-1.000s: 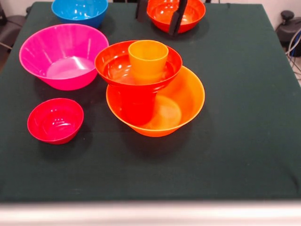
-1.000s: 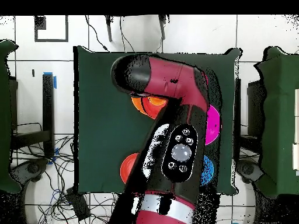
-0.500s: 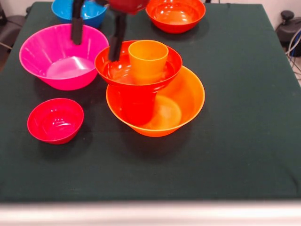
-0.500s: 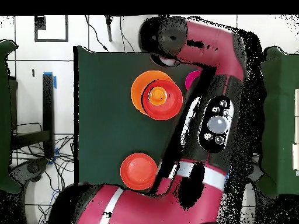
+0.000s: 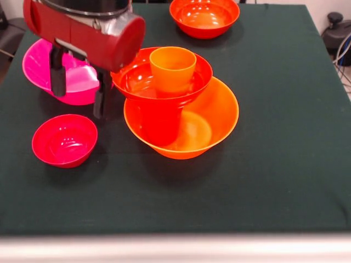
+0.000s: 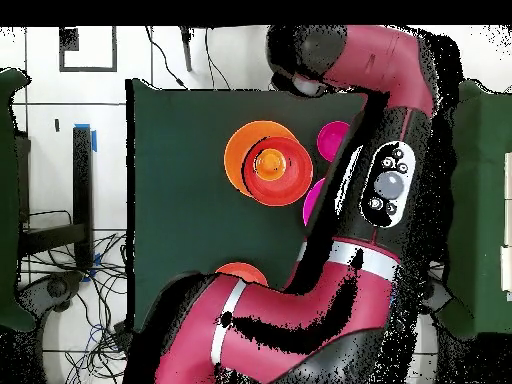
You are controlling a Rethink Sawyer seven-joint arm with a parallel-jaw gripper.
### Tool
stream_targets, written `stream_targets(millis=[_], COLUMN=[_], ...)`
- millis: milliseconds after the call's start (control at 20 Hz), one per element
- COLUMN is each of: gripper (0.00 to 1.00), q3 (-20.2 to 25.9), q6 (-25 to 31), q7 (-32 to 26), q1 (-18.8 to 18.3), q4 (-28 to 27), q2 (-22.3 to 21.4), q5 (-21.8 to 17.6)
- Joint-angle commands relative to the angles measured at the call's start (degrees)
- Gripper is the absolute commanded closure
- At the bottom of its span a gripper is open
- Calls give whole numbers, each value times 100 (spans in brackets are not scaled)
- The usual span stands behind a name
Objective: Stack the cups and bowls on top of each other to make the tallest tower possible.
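Hovering with my fingers (image 5: 77, 94) spread wide and empty, high above the table, nearer the small crimson plastic bowl than the rim of the glossy pink plastic bowl (image 5: 74, 82). My guess: lined up for a pick. Right of me, the tower (image 5: 178, 107): wide orange plastic bowl, red-orange bowl raised on a red cup standing in it, orange tapered cup (image 5: 173, 68) on top. It sits very close, little room that side. Spare red-orange bowl (image 5: 204, 16) sits far back. Dark green surface (image 5: 285, 137) beyond is open.

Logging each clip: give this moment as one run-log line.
tool: open, high above, near crimson bowl | tower: orange bowl, red cup, red-orange bowl, orange cup | crimson bowl: loose
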Motion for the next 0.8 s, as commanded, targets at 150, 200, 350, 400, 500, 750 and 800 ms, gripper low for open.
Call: stream_targets(millis=[150,200,350,400,500,750,800], gripper=[0,0,0,0,0,0,0], q3=[552,529,509,505,475,305,312], q6=[776,735,472,366,530,1140,1005], q7=[-145,-123,-124,-145,-85,62,-9], q1=[56,57,38,23,-61,-267,-264], q4=[170,305,680,746,483,-773,-713], q2=[126,61,-55,-55,92,796,784], q5=[85,79,26,-5,14,113,88])
